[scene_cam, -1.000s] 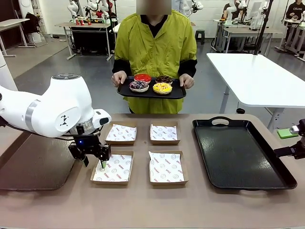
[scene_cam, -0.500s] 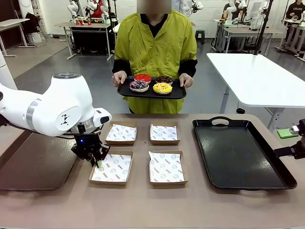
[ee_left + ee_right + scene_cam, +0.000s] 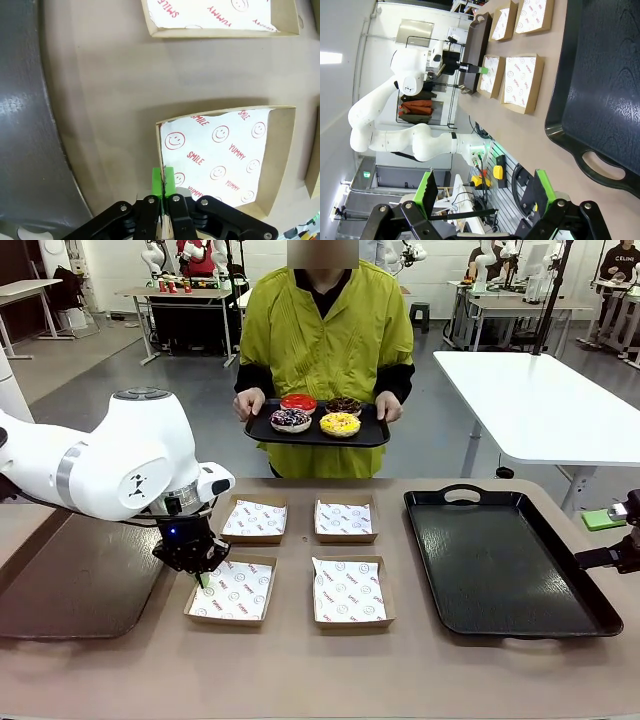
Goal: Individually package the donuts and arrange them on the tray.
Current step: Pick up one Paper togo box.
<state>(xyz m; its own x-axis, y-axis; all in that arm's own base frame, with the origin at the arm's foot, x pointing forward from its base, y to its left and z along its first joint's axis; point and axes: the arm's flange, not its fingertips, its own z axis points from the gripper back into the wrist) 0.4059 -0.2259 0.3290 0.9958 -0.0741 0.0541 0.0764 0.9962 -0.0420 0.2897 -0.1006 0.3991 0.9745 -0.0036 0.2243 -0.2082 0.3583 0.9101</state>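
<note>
A person at the far side holds a small black serving tray [image 3: 262,435] carrying the donuts: red [image 3: 298,402], chocolate [image 3: 344,406], purple with sprinkles [image 3: 291,419] and yellow [image 3: 340,424]. My left gripper [image 3: 203,580] is shut on the left wall of the near-left cardboard box [image 3: 232,592]. In the left wrist view its green pads [image 3: 163,181] pinch that wall of the paper-lined box [image 3: 225,155]. My right gripper [image 3: 485,192] stands open, holding nothing, beside the large black tray [image 3: 605,75]. That tray [image 3: 500,570] lies bare on the table's right side.
Three more paper-lined boxes sit on the table: far left [image 3: 254,518], far right [image 3: 345,519], near right [image 3: 348,591]. A dark tray [image 3: 70,590] lies at the table's left. A white table [image 3: 540,400] stands behind at the right.
My left gripper has closed onto the near-left box's left wall, and the box has shifted slightly to the left. The right arm and the person's tray have stayed put.
</note>
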